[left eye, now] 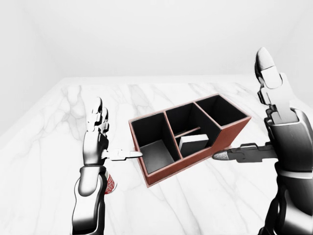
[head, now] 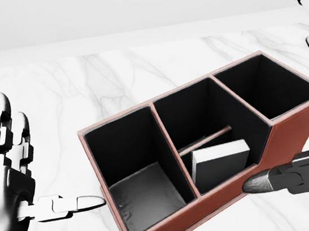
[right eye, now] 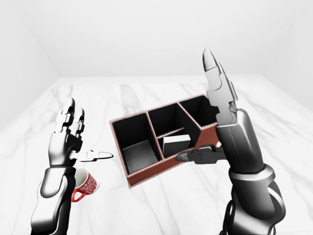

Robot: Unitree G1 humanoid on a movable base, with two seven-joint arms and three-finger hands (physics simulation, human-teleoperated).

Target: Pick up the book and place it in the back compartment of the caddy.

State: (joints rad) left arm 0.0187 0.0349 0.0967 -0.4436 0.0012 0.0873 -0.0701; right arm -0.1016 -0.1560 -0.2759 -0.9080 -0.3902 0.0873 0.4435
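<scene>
The caddy (head: 296,131) is a red-brown box with black insides, lying at an angle on the marble table. It has three compartments in a row, and the middle one is split by a low divider. The book (head: 220,163), with a white edge and dark cover, stands inside the middle compartment, in the part nearer the view's bottom. My left hand (left eye: 117,129) is open and empty to the left of the caddy, thumb pointing at its left wall. My right hand (left eye: 240,104) is open and empty at the caddy's right, thumb near its long outer wall.
A red and white mug (right eye: 85,183) stands on the white marble table (left eye: 58,122), below my left hand and partly hidden by that arm. Plain white walls lie beyond the table's top edge.
</scene>
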